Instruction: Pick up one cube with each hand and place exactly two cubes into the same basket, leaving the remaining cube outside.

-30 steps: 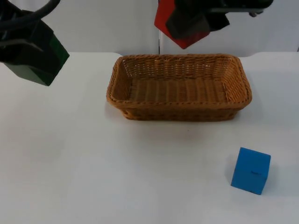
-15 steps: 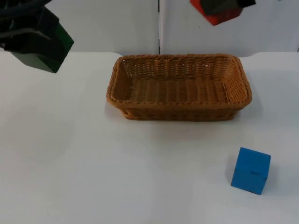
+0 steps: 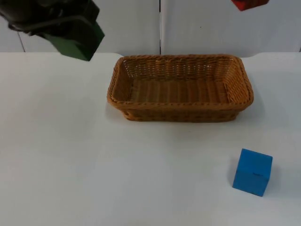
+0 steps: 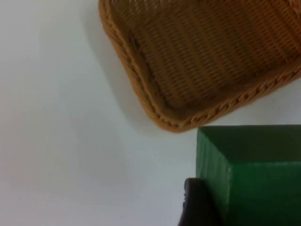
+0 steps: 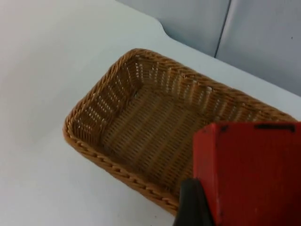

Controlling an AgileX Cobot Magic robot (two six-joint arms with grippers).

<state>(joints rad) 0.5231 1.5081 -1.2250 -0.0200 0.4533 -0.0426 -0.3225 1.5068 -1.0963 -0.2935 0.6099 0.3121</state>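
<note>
1. The wicker basket [image 3: 180, 88] is sitting on the white surface [image 3: 94, 160] near the grey partition wall [image 3: 202, 28], and nothing is lying inside it.
2. I am holding the green cube [image 3: 77, 36] in my left gripper [image 4: 244, 188]; its jaws are closed on the cube's sides, and one black fingertip [image 4: 197, 205] is pressing against the cube's face in the left wrist view.
3. That green cube is hanging in the air off the basket's left end, above the surface and toward the front side of the basket; in the left wrist view a corner of the basket's rim is lying just beside the cube.
4. I am holding the red cube [image 5: 249, 172] in my right gripper [image 5: 235, 188], whose jaws are clamped on it, with a black fingertip [image 5: 193, 202] lying against its side.
5. The red cube is hanging high above the basket's right end, on the front side; in the right wrist view the basket's open interior is lying just below and beside it.
6. The blue cube [image 3: 252, 172] is resting on the surface well apart from the basket, off its right front corner, and neither of my grippers is touching it.
</note>
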